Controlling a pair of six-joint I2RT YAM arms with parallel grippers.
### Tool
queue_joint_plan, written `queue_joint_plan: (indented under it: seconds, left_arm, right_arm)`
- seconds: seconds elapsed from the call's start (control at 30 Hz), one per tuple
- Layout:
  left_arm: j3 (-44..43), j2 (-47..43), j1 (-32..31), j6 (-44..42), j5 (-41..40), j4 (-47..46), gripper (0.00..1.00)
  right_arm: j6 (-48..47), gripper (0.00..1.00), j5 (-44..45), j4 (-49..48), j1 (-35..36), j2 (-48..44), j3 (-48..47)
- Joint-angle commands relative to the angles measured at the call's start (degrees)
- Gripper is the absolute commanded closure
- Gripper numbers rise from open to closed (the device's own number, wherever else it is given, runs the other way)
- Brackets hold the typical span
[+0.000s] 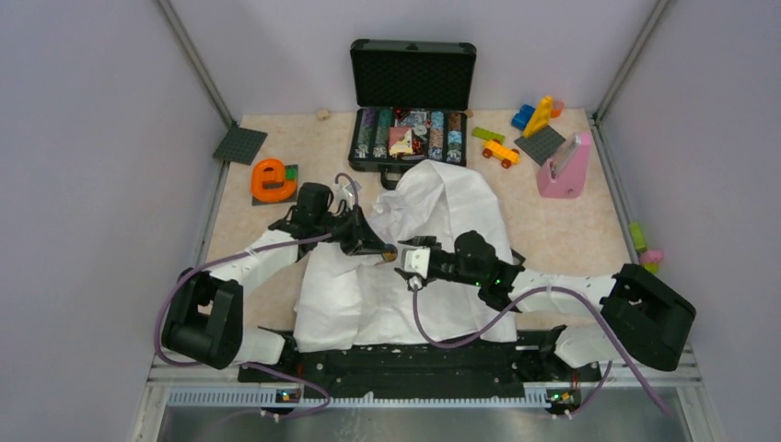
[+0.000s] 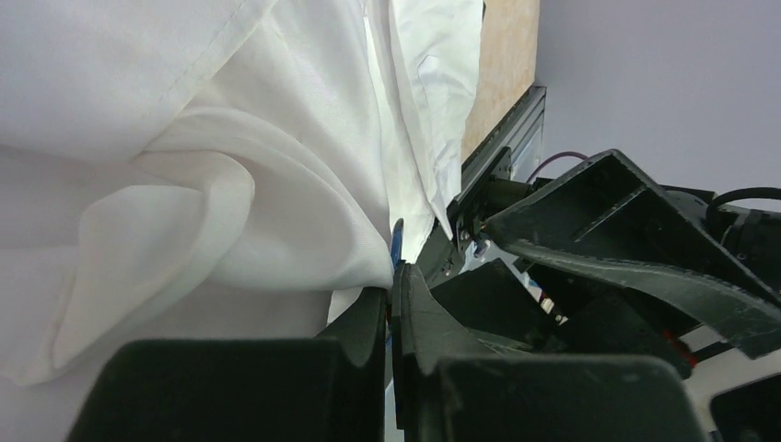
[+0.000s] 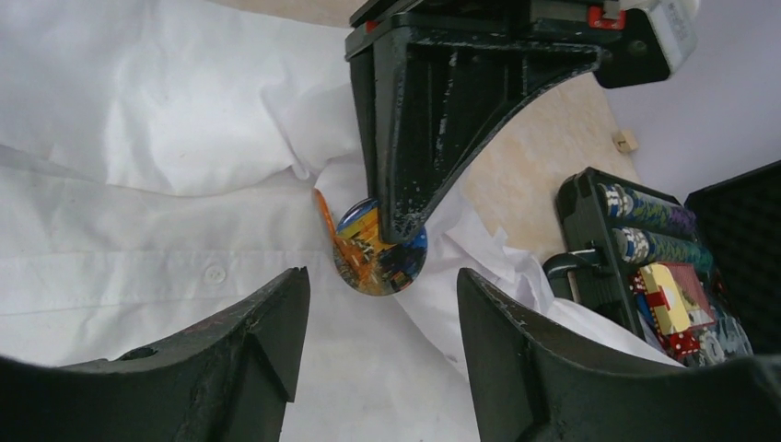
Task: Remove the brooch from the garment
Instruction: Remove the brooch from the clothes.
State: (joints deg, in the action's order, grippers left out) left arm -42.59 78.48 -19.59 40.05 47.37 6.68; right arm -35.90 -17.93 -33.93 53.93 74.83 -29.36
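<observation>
A white shirt [image 1: 442, 198] lies spread on the table between both arms. The brooch [image 3: 373, 261] is a small round orange and blue disc. The tips of my left gripper [image 1: 385, 250] are pinched on its upper edge, just above the shirt [image 3: 138, 120] near the button placket. In the left wrist view the left gripper [image 2: 394, 293] is shut on a thin blue edge of the brooch [image 2: 397, 244], with shirt folds [image 2: 184, 157] pressed against it. My right gripper [image 3: 379, 285] is open and empty, its fingers spread on either side just in front of the brooch. It shows in the top view [image 1: 412, 264] too.
An open black case [image 1: 412, 74] of poker chips stands behind the shirt's collar, and shows in the right wrist view [image 3: 645, 267]. An orange letter e [image 1: 271, 180] and a dark plate [image 1: 240, 145] are at the back left. A pink block [image 1: 565, 169], a toy car [image 1: 500, 152] and bricks [image 1: 538, 115] are at the back right.
</observation>
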Motion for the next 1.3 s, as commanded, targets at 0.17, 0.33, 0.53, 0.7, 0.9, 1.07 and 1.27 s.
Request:
queue_joint_plan:
  seconds: [0.17, 0.33, 0.53, 0.7, 0.9, 1.07, 1.27]
  left_arm:
    - [-3.81, -2.01, -0.24, -0.91, 2.76, 1.38, 1.00]
    - [-3.28, -2.47, -0.26, -1.86, 2.61, 2.20, 1.00]
    - [-2.99, -2.20, -0.27, -2.00, 3.03, 2.20, 1.00]
    - [-3.42, -1.80, -0.27, -2.50, 3.70, 2.87, 1.00]
    - [-2.88, -1.96, -0.23, -2.51, 4.21, 2.46, 0.94]
    - [-1.43, -2.41, -0.18, -0.57, 4.90, -1.19, 0.85]
    - [-3.69, -3.60, -0.10, -4.38, 0.03, 4.93, 0.44]
  right_arm:
    - [-6.51, 0.42, 3.07, -1.88, 2.92, 3.88, -2.54]
    - [-5.56, 0.49, 3.12, -2.79, 3.05, 5.68, -3.94]
    - [-5.11, 0.52, 2.75, -5.42, 3.12, 6.26, -3.73]
    - [-5.50, 0.62, 3.01, -4.79, 3.14, 6.82, -4.47]
    - [-4.55, 0.70, 2.37, -5.23, 3.11, 6.82, -4.68]
    - [-4.09, 0.75, 2.37, -6.99, 3.19, 5.24, -3.21]
    - [-1.89, 1.00, 4.22, -8.88, 3.18, 3.59, -2.28]
